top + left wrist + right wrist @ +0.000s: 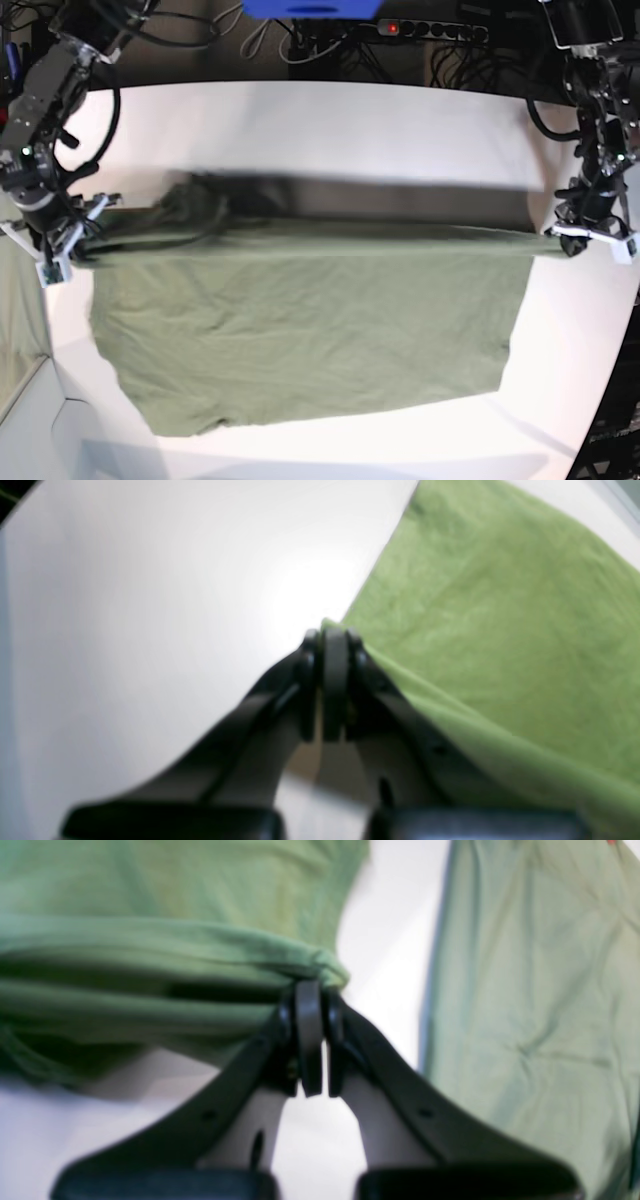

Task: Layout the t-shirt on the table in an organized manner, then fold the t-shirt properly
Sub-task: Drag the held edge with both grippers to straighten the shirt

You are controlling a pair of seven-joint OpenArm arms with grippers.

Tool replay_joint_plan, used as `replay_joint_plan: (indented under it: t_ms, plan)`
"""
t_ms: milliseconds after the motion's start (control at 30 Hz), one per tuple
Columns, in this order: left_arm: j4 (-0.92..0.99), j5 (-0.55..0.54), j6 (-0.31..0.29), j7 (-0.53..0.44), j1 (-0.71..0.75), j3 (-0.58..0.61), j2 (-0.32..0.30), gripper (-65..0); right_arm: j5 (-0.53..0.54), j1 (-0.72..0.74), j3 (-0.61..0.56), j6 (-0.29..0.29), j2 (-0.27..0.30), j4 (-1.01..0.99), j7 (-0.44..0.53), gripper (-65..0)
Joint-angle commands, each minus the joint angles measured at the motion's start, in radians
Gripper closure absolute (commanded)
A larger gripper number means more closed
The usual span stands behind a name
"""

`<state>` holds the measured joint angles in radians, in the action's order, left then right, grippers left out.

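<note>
Item one, at the left of my base view: the right gripper (78,243), black two-fingered jaws on my right arm, clamped tight on a bunched corner of the plain olive-green short-sleeved cotton t-shirt (300,330); in the right wrist view I see that gripper (310,990) pinching a gathered roll of the green cloth (150,955), with a pale grey-green cloth strip (530,990) hanging to the side, apart from the shirt. Item two, centre: the t-shirt itself, stretched taut between my two arms along its upper edge, which is lifted off the surface and throws a dark shadow behind it, while the lower part of the garment lies spread on the large white smooth matte table (330,120), rumpled near the left end. Item three, at the right of my base view: the left gripper (565,240), black jaws closed on the opposite corner; the left wrist view shows this gripper (334,640) nipping the shirt's edge (500,630) above the bare white tabletop (150,605).
</note>
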<state>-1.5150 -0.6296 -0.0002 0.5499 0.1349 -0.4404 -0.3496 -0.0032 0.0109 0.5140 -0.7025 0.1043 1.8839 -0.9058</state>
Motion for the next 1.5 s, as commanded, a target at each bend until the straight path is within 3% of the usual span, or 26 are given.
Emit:
replay_joint_plan:
  t_ms: [0,267,500,600,767,833,1067,1267,1467]
  plan:
    - [-0.020,0.003,0.002,-0.023,0.004,-0.007,-0.010,-0.2,-0.002,0.004,0.001,0.004,0.012,0.013,0.012,0.0]
    - [-0.012,0.012,0.002,-0.023,0.058,-0.013,0.021,-0.4,-0.002,-0.078,-0.002,0.004,-0.018,0.000,0.020,0.0]
    - [0.037,0.006,0.002,-0.023,0.062,-0.013,0.014,-0.5,-0.002,-0.022,-0.078,0.004,-0.008,-0.089,0.020,0.0]
    - [0.043,0.004,0.002,-0.023,0.064,-0.013,0.013,-3.3,-0.002,0.025,-0.110,0.004,0.012,-0.116,0.020,-5.7]
    - [0.044,0.011,0.002,-0.023,0.068,-0.013,0.021,-17.9,-0.002,0.097,-0.153,0.004,0.013,-0.149,0.020,-20.9]
    - [0.044,0.012,0.002,-0.023,0.070,-0.013,0.021,-20.6,-0.002,0.100,-0.170,0.004,0.015,-0.139,0.020,-24.3]
    - [0.044,0.012,0.002,-0.023,0.070,-0.013,0.022,-20.8,-0.004,0.027,-0.153,0.004,0.045,-0.011,0.011,-26.4]
    - [0.044,0.012,0.002,-0.026,0.068,-0.013,0.021,-20.8,0.001,-0.141,-0.058,0.004,0.016,0.032,0.021,-27.3]
    - [0.044,0.011,0.002,-0.024,0.062,-0.013,0.022,-20.8,0.001,-0.180,-0.056,0.004,-0.024,-0.051,0.070,-31.4]
